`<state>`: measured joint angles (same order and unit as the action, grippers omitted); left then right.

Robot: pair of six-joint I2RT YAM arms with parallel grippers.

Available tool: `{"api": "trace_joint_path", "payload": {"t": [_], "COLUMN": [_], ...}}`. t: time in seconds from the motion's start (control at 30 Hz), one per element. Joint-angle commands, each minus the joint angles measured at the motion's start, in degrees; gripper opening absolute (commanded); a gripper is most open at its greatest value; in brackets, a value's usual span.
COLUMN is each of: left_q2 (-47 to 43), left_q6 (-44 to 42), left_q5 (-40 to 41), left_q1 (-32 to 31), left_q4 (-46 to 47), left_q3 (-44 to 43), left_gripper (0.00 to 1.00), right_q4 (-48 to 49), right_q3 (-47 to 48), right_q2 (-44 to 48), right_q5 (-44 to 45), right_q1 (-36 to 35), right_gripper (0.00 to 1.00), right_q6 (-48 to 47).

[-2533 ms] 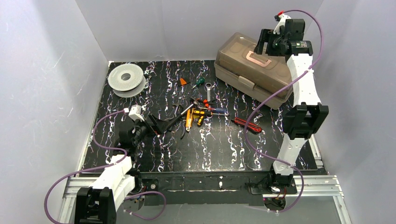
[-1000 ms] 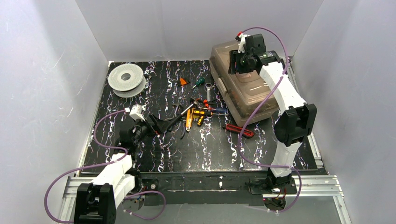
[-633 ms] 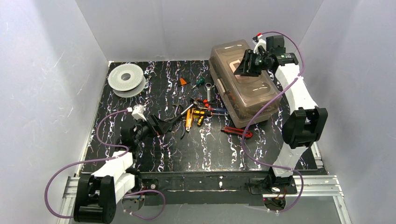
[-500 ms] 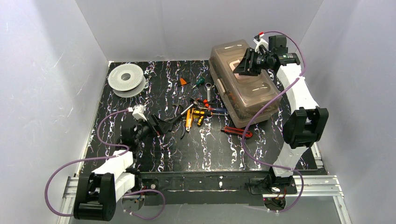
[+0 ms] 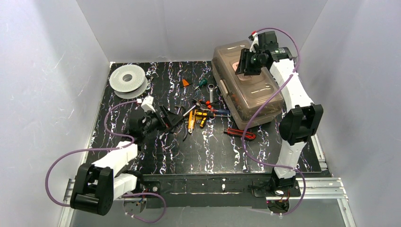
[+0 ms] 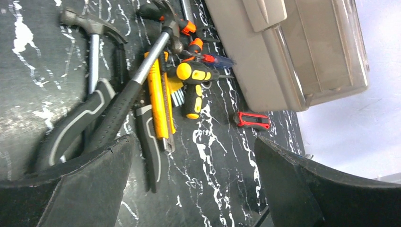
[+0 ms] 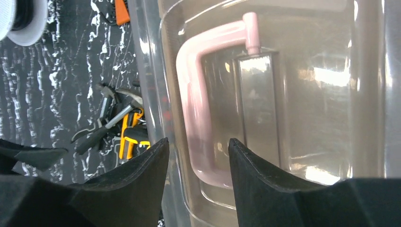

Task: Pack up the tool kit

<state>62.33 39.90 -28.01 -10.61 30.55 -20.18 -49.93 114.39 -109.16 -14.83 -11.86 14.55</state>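
Right tool (image 7: 198,141): released. I hold it over the toolbox lid (image 7: 321,94) with one finger on either side of the pink carry handle (image 7: 194,109), and as far as I can tell it is not pinching the handle.
Left tool (image 6: 196,138): released and empty. It sits low over the surface (image 5: 213,151) with its fingers spread wide, facing the loose tools.
Nearest to left tool: two black-gripped hammers (image 6: 118,109) lying crossed, with a yellow utility knife (image 6: 158,104) and a yellow-and-black screwdriver (image 6: 194,94) just beside them.
Further out: a red-and-black tool (image 6: 253,120) lies alone near the box's near corner. A silver wrench (image 5: 211,92) and a green screwdriver (image 5: 202,82) lie towards the back.
Toolbox (image 5: 250,90): far right of the surface, lid down, latch (image 6: 265,12) on the side facing the pile.
Spool (image 5: 127,80): far left and well apart from the rest.
Step in hand: I judge this to be the opening of the box. Every tool I can see lies outside it.
Next move: the latch probably has to be freed first, because pulling on the handle alone would lift the whole box. After that I would close the left tool on a single hammer shaft, clear of its neighbours.
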Motion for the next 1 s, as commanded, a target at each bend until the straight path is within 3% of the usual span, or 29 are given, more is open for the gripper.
{"api": "trace_joint_path", "payload": {"t": [0.0,0.3,0.53,0.77,0.97], "left_q2": [3.22,13.94,25.26,39.40,47.67], "left_q6": [2.49,5.52,9.27,14.76,18.44], "left_q5": [2.80,2.13,-0.41,-3.86,-4.33], "left_q1": [-3.30,-7.45,-8.97,-9.93,-10.63], "left_q4": [-0.81,1.67,2.87,0.35,-4.01], "left_q3": [-4.54,-14.66,-27.01,-44.68,-57.08], "left_gripper": [0.98,0.98,0.98,0.97,0.86], "right_q4": [-4.27,-0.36,9.27,18.43,23.19], "right_q3": [3.89,4.02,0.45,-3.38,-5.30], "right_q2": [-2.95,-4.69,-2.24,-0.98,-0.84], "right_q5": [5.90,-17.65,-33.45,-42.46,-45.21], "right_q1": [-2.27,-2.22,-1.06,-0.23,0.85], "right_gripper": [0.58,0.57,0.55,0.54,0.54], "right_q6": [-2.59,-0.29,6.42,13.68,17.43]}}
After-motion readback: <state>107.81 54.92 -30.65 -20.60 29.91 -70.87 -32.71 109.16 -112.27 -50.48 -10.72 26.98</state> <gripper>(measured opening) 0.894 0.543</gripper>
